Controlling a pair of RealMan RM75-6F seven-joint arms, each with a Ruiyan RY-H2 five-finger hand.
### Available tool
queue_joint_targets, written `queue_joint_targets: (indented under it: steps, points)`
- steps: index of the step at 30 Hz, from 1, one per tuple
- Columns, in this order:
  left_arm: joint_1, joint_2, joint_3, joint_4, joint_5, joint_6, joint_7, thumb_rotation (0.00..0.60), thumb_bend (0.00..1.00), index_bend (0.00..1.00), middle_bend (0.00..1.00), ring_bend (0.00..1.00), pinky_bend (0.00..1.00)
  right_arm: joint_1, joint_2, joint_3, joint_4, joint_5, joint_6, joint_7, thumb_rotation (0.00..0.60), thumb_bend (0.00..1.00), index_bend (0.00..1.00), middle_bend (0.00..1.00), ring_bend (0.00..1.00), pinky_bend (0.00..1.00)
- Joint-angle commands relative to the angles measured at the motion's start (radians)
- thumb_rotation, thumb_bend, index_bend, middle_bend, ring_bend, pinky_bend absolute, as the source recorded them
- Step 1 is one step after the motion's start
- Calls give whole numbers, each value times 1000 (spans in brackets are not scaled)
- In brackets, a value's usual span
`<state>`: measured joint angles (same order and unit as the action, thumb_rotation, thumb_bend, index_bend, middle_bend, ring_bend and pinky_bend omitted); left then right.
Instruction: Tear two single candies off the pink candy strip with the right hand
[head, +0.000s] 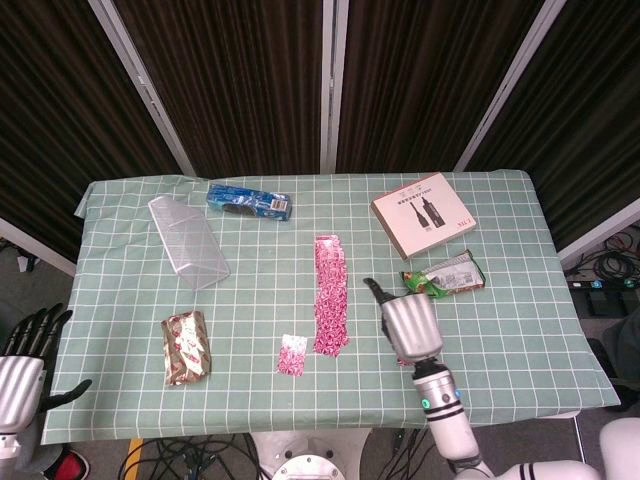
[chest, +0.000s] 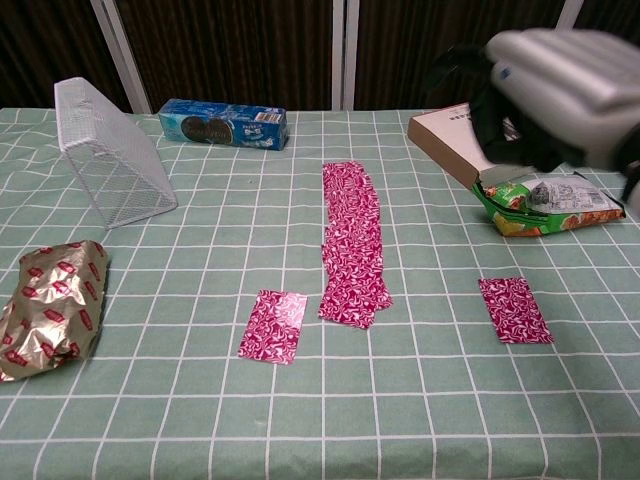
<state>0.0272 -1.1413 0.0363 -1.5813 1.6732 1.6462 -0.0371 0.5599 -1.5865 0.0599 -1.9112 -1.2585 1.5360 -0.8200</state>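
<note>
Two candies (chest: 274, 326) (chest: 514, 309) lie detached, lower centre | strip (chest: 353, 241) intact otherwise | right hand (chest: 560, 85) raised, apparently empty, fingers curled | task seemingly complete

The tablecloth (chest: 200, 240) is pale green with a white grid. The candy strip (chest: 352, 240) and two torn candies (chest: 273, 325) (chest: 514, 309) are magenta with white squiggles — the biscuit pack (chest: 223, 123) blue, the foil bag (chest: 52, 305) gold and red, the right hand (chest: 560, 75) silver-grey.
</note>
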Motion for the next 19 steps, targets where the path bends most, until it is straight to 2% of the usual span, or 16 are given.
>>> queue_joint_targets:
  steps: [1,5,7,8,10,12,14,15,19]
  points:
    - [-1,-3,1,-7,5,1,8,579,13,50,8,0,87,-108,161,-57,69,-176,122,201,600,939,259,847,788,714]
    - [-2,-6,3,-21,20,6,30,582,13,50,8,0,87,-198,275,-106,174,-248,194,362,600,795,277,789,740,677]
    - [-2,-7,4,-30,27,8,40,582,13,50,8,0,87,-232,319,-132,217,-259,200,434,600,716,278,720,680,627]
    - [-3,-7,4,-36,31,9,48,581,13,50,8,0,87,-255,343,-147,242,-258,200,473,600,644,278,657,621,570]
    - [-3,-7,5,-47,41,13,61,579,13,50,8,0,87,-287,376,-167,268,-236,187,491,600,436,239,482,442,407]
    - [-3,-6,6,-62,54,19,78,579,14,50,8,0,87,-323,408,-188,258,-183,153,477,600,150,101,195,123,127]
    - [-4,-4,8,-79,65,19,97,580,13,50,8,0,87,-342,427,-189,241,-171,133,524,600,27,16,39,0,5]
    - [-5,-3,8,-85,69,20,105,580,13,50,8,0,87,-350,429,-186,249,-180,136,558,600,2,0,3,0,0]
    - [-7,-2,8,-96,81,22,123,579,13,49,8,0,87,-382,419,-170,292,-214,163,630,600,0,0,0,0,0]
